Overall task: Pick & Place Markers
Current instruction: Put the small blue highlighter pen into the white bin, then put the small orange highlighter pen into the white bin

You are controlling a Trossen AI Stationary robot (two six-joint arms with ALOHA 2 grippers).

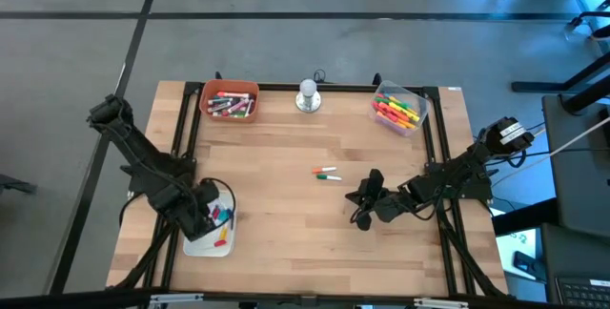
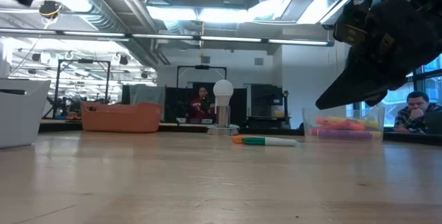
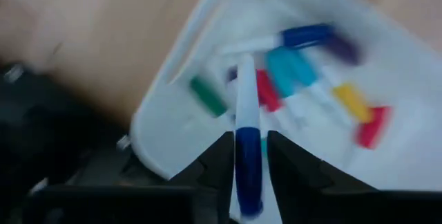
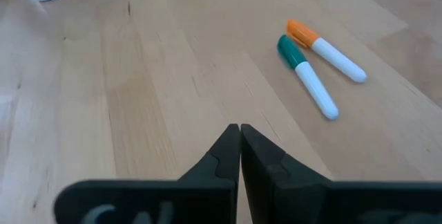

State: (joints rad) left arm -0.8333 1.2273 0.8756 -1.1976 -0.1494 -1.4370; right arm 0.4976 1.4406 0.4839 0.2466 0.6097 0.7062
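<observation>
Spanning the scene, the worktop (image 1: 286,195) carries an orange bin (image 1: 230,100) far left, a clear bin (image 1: 398,109) far right and a white tray (image 1: 212,235) near left, all filled with markers. Over the tray, a blue-capped marker (image 3: 247,137) is gripped by the left gripper (image 3: 248,156). Two markers (image 4: 314,65) are left mid-worktop, near the right gripper (image 4: 239,135), whose fingers are closed, empty.

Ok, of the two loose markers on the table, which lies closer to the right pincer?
The green-capped marker: it lies nearer the shut right pincer than the orange-capped marker beside it.
</observation>
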